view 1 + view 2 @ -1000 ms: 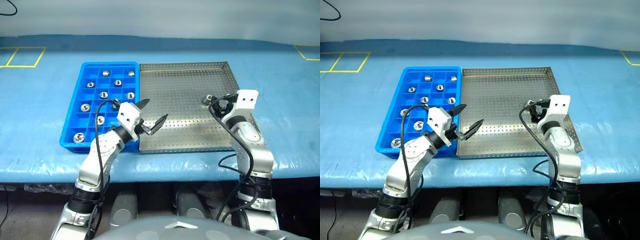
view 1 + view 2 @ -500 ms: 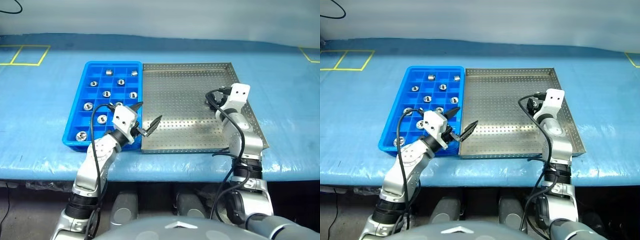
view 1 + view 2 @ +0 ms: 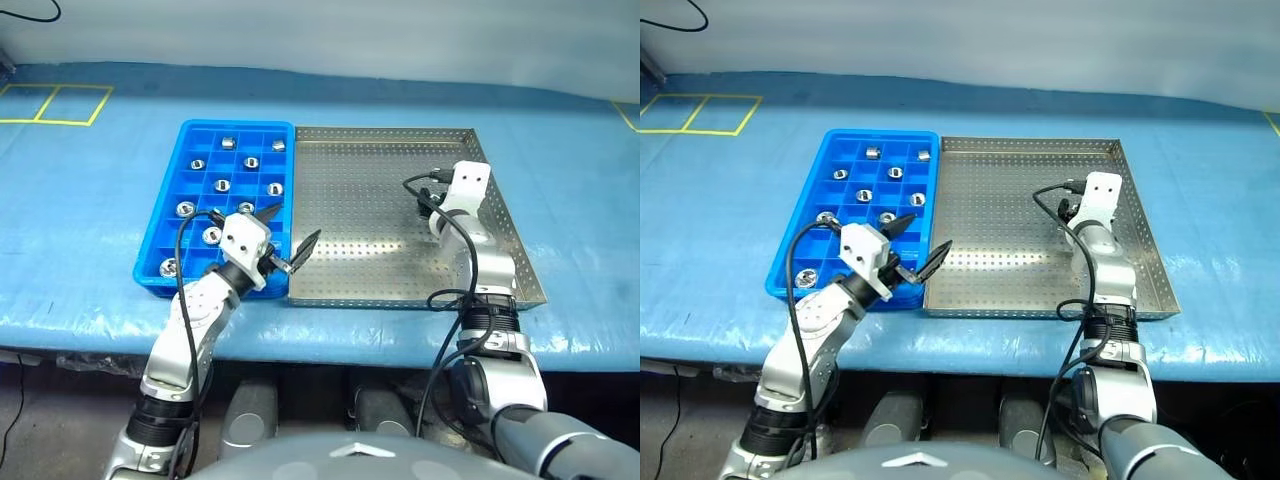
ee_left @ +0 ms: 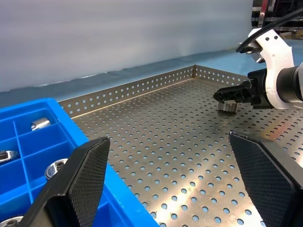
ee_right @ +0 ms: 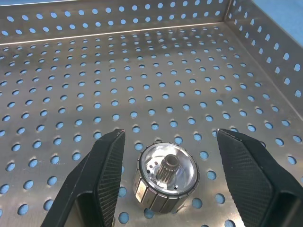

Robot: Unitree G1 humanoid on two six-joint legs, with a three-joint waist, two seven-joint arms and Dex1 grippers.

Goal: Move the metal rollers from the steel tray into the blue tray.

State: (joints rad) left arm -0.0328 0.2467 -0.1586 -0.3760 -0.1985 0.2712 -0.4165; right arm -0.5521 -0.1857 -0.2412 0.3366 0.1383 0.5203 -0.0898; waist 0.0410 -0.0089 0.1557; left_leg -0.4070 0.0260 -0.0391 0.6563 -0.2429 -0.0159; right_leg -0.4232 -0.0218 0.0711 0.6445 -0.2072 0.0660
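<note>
Blue plastic sheeting covers the surface, and on it the blue tray (image 3: 190,215) sits toward the left with the steel tray (image 3: 370,270) touching its right side. The blue tray's square compartments hold about ten metal rollers (image 3: 222,185), one to a cell as far as can be seen, with many cells bare. The left tool (image 3: 285,243) hovers over the seam between the two trays near their front edge, its fingers spread wide and holding nothing. On the steel tray's perforated floor a single roller (image 5: 165,183) is left, lying toward the right rim, shiny with a small toothed hub in its centre. The right tool (image 5: 165,182) has its fingers apart on either side of that roller, not yet touching it. To do this step well, it should probably sink a little further so the pads meet the roller's flanks squarely, then close evenly; a high or lopsided pinch could let the smooth cylinder squirt away.
</note>
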